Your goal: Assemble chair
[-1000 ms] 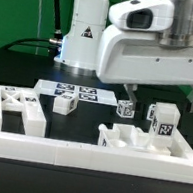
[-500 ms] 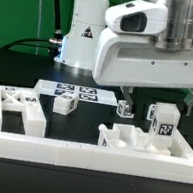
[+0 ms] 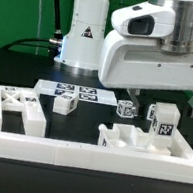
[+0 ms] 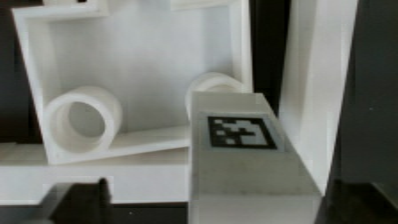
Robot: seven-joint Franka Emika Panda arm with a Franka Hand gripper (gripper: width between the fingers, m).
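Observation:
The chair lies in loose white tagged pieces. The seat slab (image 3: 130, 140) with round holes rests against the front rail and fills the wrist view (image 4: 125, 80). A tagged square post (image 3: 164, 120) stands upright by the slab; in the wrist view (image 4: 240, 150) it stands between my fingers. My gripper (image 3: 165, 99) hangs open just above this post, with one finger (image 3: 133, 94) on each side and neither touching it. In the wrist view the gripper (image 4: 222, 208) straddles the post, its dark fingertips (image 4: 71, 205) wide apart.
A small tagged cube (image 3: 126, 108) lies behind the slab. More chair pieces (image 3: 12, 106) lie at the exterior view's left, and a small piece (image 3: 63, 103) lies near the marker board (image 3: 75, 90). The long white rail (image 3: 85, 158) runs along the front. The robot base (image 3: 82, 37) stands behind.
My gripper has come down slightly above the post. The parts on the table have not moved.

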